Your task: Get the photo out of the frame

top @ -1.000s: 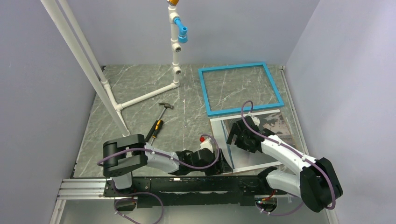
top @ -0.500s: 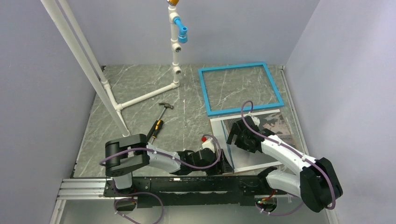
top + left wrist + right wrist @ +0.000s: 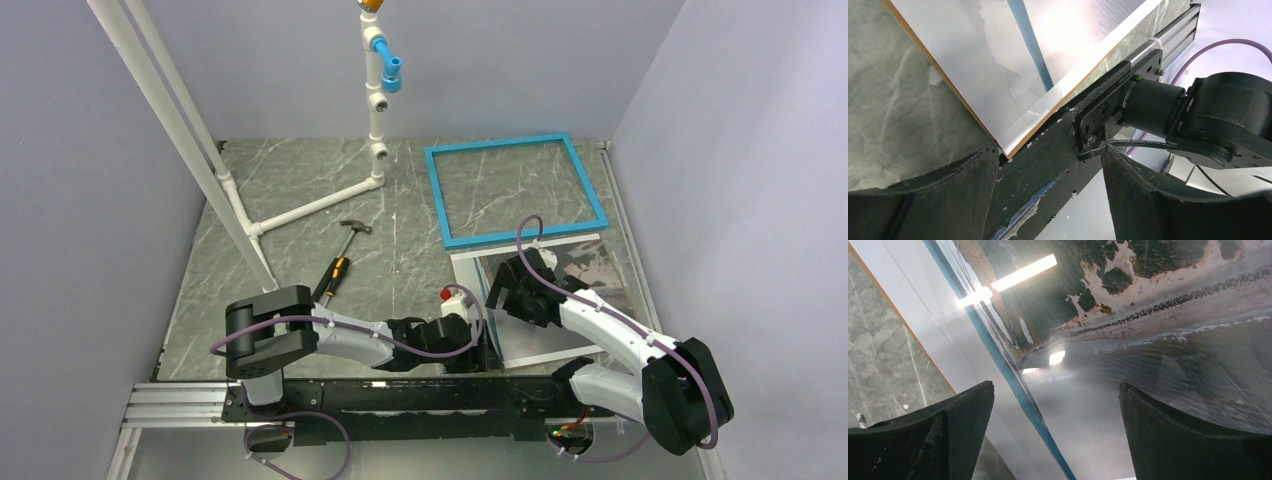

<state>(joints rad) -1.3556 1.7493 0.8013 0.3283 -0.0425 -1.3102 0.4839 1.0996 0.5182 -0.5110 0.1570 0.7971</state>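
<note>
Left tool [image 3: 484, 348] shifted right – near photo [image 3: 600, 268] corner; right tool [image 3: 507, 296] unmoved.

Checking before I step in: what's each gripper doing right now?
Left gripper: open, holding nothing.
Right gripper: open above the photo, holding nothing.

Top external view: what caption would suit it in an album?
Left tool and right tool, both open, at the glossy photo lying beside the blue frame on a marble table.

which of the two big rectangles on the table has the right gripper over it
The photo, the glossy white-bordered sheet nearer the arms: the right gripper hangs open above it. The turquoise frame lies farther back.
</note>
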